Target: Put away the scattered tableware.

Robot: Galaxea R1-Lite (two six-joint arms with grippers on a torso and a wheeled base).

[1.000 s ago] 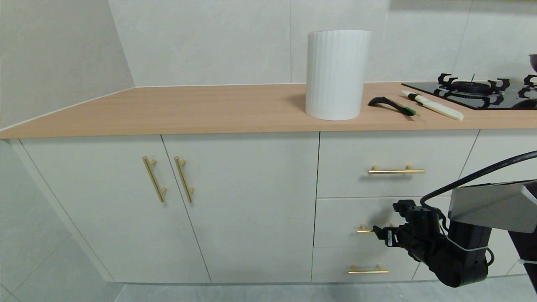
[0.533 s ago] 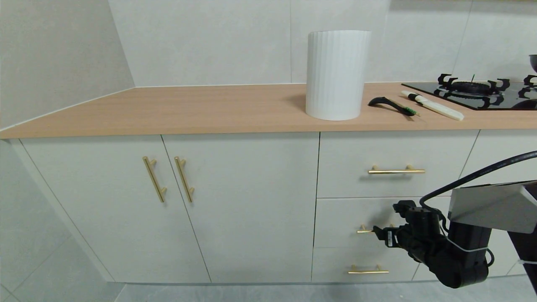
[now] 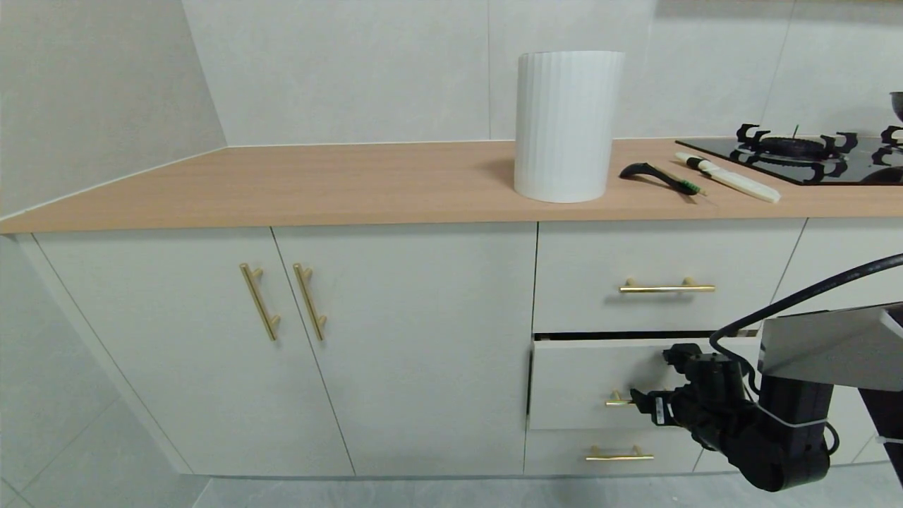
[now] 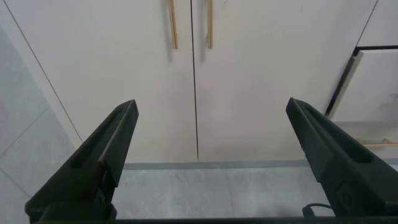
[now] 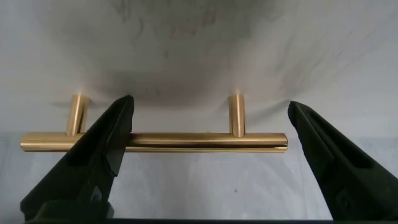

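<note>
On my far left, the left gripper (image 4: 210, 106) hangs low in front of the double cabinet doors (image 4: 249, 74), just above the floor, with its fingers spread wide and nothing between them. Up on the wooden countertop (image 3: 353, 183), a tall white ribbed container (image 3: 564, 127) stands upright. Just to its right the tableware is lying out: a black spoon (image 3: 652, 174), then a pale knife (image 3: 734, 185) beside it, close but not touching. Both lie flat near the edge of the black hob (image 3: 797, 159).

Below them sits a stack of three drawers. The middle drawer (image 3: 585, 381) stands a little way out, with a dark gap showing along its top. The right gripper (image 3: 638, 401) is at that drawer's gold handle (image 5: 186, 140). Its fingers are parted, one crossing in front of the bar and the other just past the bar's end. I cannot tell whether either finger actually touches the handle.
</note>
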